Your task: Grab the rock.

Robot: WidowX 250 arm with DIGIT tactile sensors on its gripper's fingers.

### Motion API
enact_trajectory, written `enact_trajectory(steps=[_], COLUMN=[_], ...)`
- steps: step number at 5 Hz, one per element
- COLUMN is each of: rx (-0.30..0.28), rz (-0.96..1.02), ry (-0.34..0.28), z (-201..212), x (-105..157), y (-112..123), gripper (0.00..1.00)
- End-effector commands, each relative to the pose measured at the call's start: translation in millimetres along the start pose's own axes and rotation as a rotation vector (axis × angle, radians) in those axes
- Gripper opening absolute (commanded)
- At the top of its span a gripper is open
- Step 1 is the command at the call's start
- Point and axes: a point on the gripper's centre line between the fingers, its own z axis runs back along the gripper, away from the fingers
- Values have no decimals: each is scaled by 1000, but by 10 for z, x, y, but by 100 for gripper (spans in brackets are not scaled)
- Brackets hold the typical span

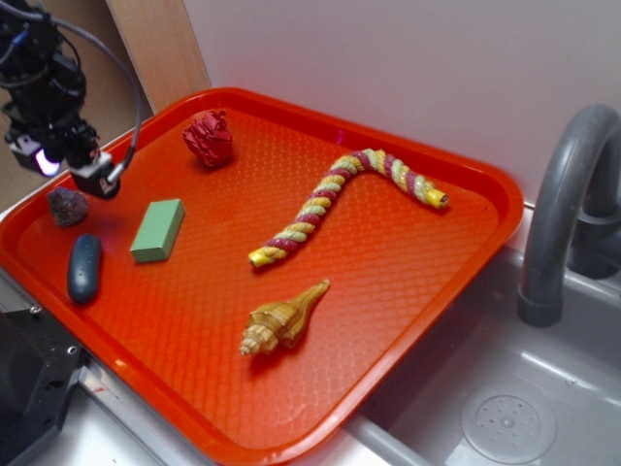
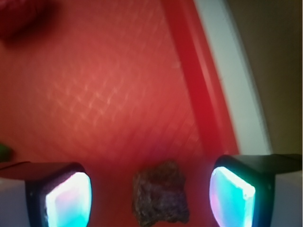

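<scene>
Risk from here: the rock (image 2: 161, 193) is jagged and sits close to the tray (image 1: 388, 282) rim, so uneven faces could let it twist or squirt out as the pads (image 2: 68, 201) close, or one finger could catch the raised edge. The dark pebble (image 1: 84, 268) and green block (image 1: 159, 230) lie near; drifting sideways could nudge them. The gripper (image 2: 150, 198) is spread wide, holding nothing. In the wrist view the rock lies between the two fingers, roughly centred, untouched. From outside it sits at the tray's left corner, just below the gripper.
</scene>
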Motion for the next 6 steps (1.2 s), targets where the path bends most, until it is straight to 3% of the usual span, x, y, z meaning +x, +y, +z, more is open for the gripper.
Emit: enact_trajectory(steps=[1, 4, 5, 6], rx=[7, 17, 74, 32], rz=[-4, -45, -75, -102], ry=[-4, -58, -151, -214], z=[-101, -81, 471, 1068], x=[-16, -49, 162, 347], y=[0, -129, -510, -975], gripper=[0, 0, 0, 0])
